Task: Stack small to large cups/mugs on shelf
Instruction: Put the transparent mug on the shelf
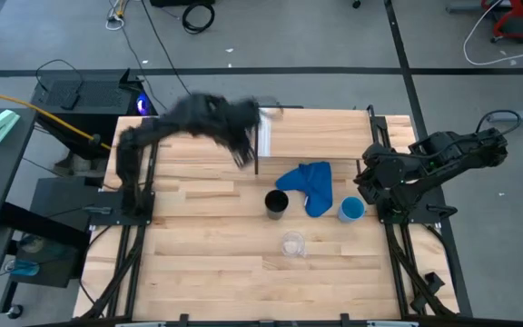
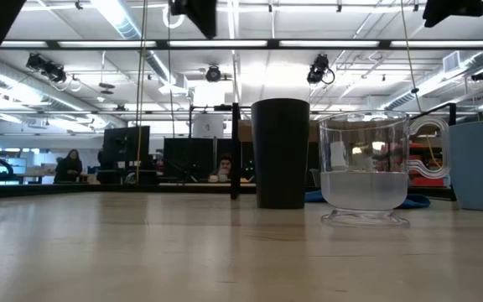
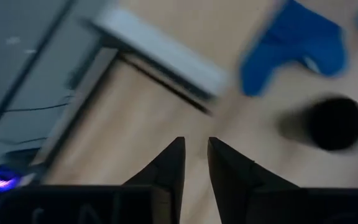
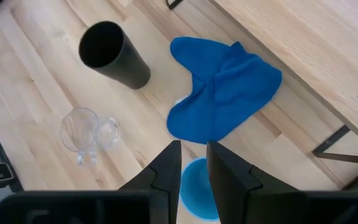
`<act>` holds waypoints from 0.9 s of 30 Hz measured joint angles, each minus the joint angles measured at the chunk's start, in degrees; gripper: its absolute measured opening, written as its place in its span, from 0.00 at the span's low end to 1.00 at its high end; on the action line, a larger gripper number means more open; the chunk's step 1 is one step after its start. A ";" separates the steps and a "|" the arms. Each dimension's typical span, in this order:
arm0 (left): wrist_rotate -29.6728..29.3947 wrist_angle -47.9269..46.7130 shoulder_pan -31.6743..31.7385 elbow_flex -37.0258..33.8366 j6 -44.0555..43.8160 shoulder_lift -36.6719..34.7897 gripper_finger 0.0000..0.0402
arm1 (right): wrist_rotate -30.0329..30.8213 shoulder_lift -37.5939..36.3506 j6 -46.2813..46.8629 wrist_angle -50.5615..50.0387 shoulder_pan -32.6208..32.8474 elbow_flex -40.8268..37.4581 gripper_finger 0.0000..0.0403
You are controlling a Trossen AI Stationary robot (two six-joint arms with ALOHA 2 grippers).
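Note:
The tall black tumbler [image 1: 277, 202] stands upright on the tabletop, and shows too in the low view [image 2: 280, 153]. The small clear glass [image 1: 293, 243] stands nearer the front edge. The bright blue cup [image 1: 351, 210] stands to the tumbler's right. The pale wood shelf [image 1: 320, 136] stands at the far side. My left gripper [image 1: 241, 156] is part open and empty, raised above the table by the shelf's left end, its arm blurred. My right gripper [image 4: 194, 162] is open and empty, raised high above the table, a little behind the blue cup [image 4: 197, 190].
A crumpled blue cloth [image 1: 311, 186] lies on the table between the tumbler and the blue cup, just in front of the shelf. Black frame rails [image 1: 139, 195] run along both sides of the table. Bare planks lie to the tumbler's left and at the front.

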 joint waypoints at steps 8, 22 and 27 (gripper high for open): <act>-1.05 0.02 22.33 0.02 4.95 -9.35 0.17 | 0.00 0.01 0.61 2.68 0.00 0.00 0.21; 7.96 0.01 54.46 -9.87 12.54 -12.13 0.14 | 0.32 0.02 2.18 7.51 0.00 0.00 0.21; 13.49 2.19 55.28 -27.80 13.93 -14.10 0.12 | 0.33 0.02 3.25 7.55 0.00 0.00 0.21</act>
